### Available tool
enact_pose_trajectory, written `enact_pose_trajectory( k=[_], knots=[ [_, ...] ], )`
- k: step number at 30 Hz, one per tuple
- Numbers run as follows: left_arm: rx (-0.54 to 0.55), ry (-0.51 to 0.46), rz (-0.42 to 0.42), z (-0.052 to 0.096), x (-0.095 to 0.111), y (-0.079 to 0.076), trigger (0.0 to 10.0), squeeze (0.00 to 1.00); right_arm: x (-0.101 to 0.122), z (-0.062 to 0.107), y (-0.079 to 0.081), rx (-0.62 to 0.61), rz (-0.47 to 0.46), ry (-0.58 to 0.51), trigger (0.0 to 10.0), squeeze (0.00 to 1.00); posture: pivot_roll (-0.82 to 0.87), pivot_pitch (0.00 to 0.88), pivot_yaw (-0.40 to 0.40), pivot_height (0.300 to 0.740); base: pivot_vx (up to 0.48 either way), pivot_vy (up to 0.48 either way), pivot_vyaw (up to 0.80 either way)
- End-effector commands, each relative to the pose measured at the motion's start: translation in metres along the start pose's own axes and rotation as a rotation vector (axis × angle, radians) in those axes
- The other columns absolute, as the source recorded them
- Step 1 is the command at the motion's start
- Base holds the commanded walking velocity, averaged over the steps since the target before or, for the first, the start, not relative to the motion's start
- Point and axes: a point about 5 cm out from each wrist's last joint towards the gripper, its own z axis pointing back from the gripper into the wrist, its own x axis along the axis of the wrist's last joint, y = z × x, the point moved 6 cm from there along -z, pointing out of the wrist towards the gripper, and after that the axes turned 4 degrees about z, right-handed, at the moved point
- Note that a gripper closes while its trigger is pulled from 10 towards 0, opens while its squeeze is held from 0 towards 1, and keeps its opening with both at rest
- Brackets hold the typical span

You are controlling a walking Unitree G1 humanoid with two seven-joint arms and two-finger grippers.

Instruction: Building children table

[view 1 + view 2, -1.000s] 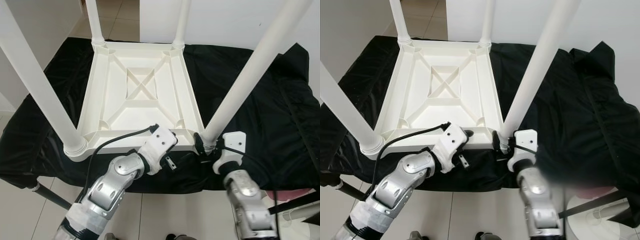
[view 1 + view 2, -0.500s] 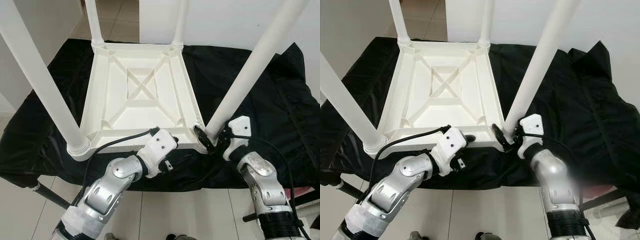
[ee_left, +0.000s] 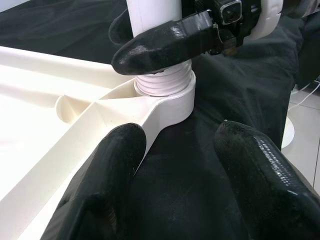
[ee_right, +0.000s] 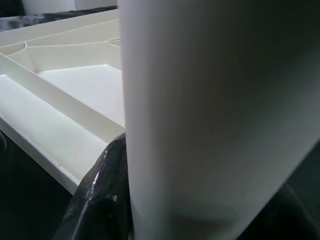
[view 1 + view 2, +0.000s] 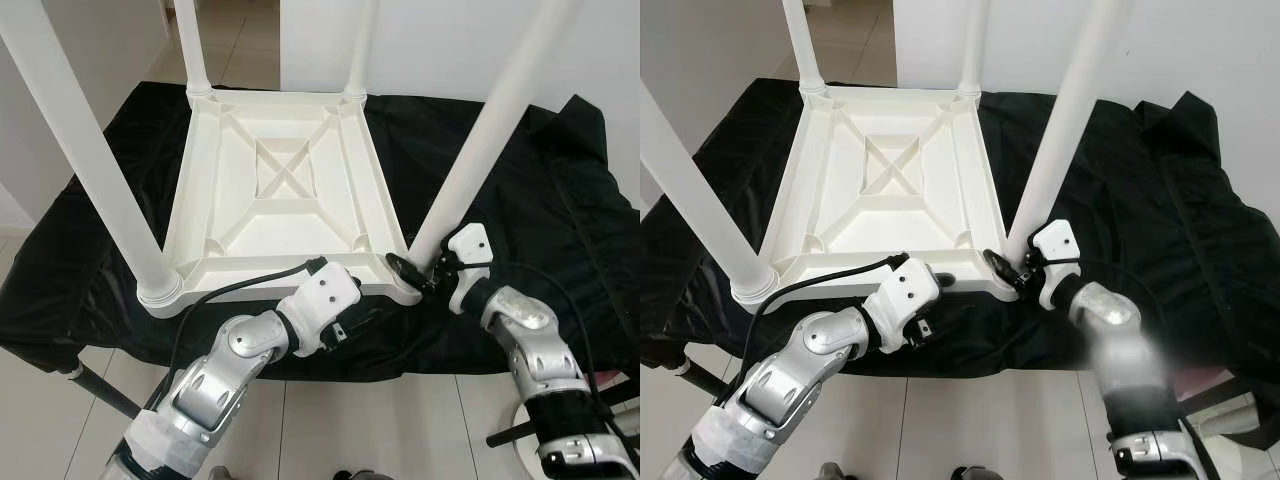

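The little white table [image 5: 275, 190] lies upside down on a black cloth [image 5: 520, 200], its ribbed underside facing up and a leg standing at each of its four corners. Everything here turns on the near right leg [image 5: 480, 140], so I'll place things from that.

Left of that leg, along the near edge of the frame, the left gripper [image 5: 350, 318] sits low against the rim. In its wrist view the two black fingers [image 3: 117, 165] are spread apart with nothing between them; one rests at the white rim, the other lies over the cloth. It points toward the leg's foot, looking straight at the threaded collar [image 3: 165, 82] where the leg meets the corner socket [image 3: 172, 102]. It grips nothing, though it may be steadying the frame.

At the leg itself, the right gripper [image 5: 418, 275] is closed round the foot, just above the socket. One finger wraps the front of the post and the other passes behind it. The right wrist view is pressed up against the white shaft with a black finger [image 4: 102, 190] at its side.

The leg's long axis runs nearly upright, tilting a little away from the table's centre. A few threads show above the socket, so I judge the leg is not yet screwed fully home. The right arm is the one on it, and any turning has to go about that upright axis, with the wrist circling the post rather than pulling it sideways.
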Motion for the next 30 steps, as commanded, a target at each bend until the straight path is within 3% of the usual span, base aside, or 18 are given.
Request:
enact_pose_trajectory(
  k=[1,5,7,13,14,23,24,26,28,30],
  knots=[
    [-0.002,0.024,-0.008,-0.003,-0.004,-0.002,10.0,0.00,-0.007,0.002,0.000,-0.001,0.010,0.024,0.0,0.00,-0.02,0.083,-0.056,0.740,0.000,0.000,0.00],
    [0.010,0.023,0.004,-0.004,-0.003,0.000,10.0,0.00,-0.010,0.003,0.003,-0.005,-0.018,0.022,0.0,0.00,-0.02,0.088,-0.059,0.740,0.000,0.000,0.00],
    [0.029,0.008,0.010,-0.006,0.000,0.002,10.0,0.00,-0.010,0.004,0.007,-0.031,-0.093,0.007,10.0,0.00,-0.02,0.090,-0.063,0.740,0.000,0.000,0.00],
    [0.060,0.004,0.003,-0.008,0.001,0.007,10.0,0.00,-0.006,0.003,0.014,-0.083,-0.162,-0.027,10.0,0.00,-0.03,0.090,-0.059,0.740,0.000,0.000,0.00],
    [0.083,-0.004,0.002,-0.009,0.003,0.012,10.0,0.00,-0.008,0.002,0.015,-0.171,-0.192,-0.029,10.0,0.00,-0.03,0.092,-0.056,0.740,0.000,0.000,0.00],
    [0.091,-0.007,-0.001,-0.009,0.004,0.013,10.0,0.00,-0.009,0.003,0.014,-0.199,-0.208,-0.033,10.0,0.00,-0.02,0.092,-0.055,0.740,0.000,0.000,0.00],
    [0.101,-0.011,-0.004,-0.007,0.004,0.016,10.0,0.00,-0.006,0.001,0.017,-0.310,-0.233,-0.042,10.0,0.00,-0.02,0.103,-0.050,0.740,0.000,0.000,0.00],
    [0.101,-0.011,-0.004,-0.007,0.004,0.016,10.0,0.00,-0.006,0.001,0.017,-0.310,-0.233,-0.042,10.0,0.00,-0.02,0.103,-0.050,0.740,0.000,0.000,0.00],
    [0.111,-0.017,-0.003,-0.005,0.004,0.017,10.0,0.00,-0.005,-0.001,0.027,-0.516,-0.286,-0.018,10.0,0.00,-0.02,0.110,-0.055,0.740,0.000,0.000,0.00],
    [0.115,-0.018,-0.003,-0.005,0.004,0.018,10.0,0.00,-0.007,0.000,0.031,-0.589,-0.307,0.003,10.0,0.00,-0.02,0.111,-0.057,0.740,0.000,0.000,0.00]
  ],
)
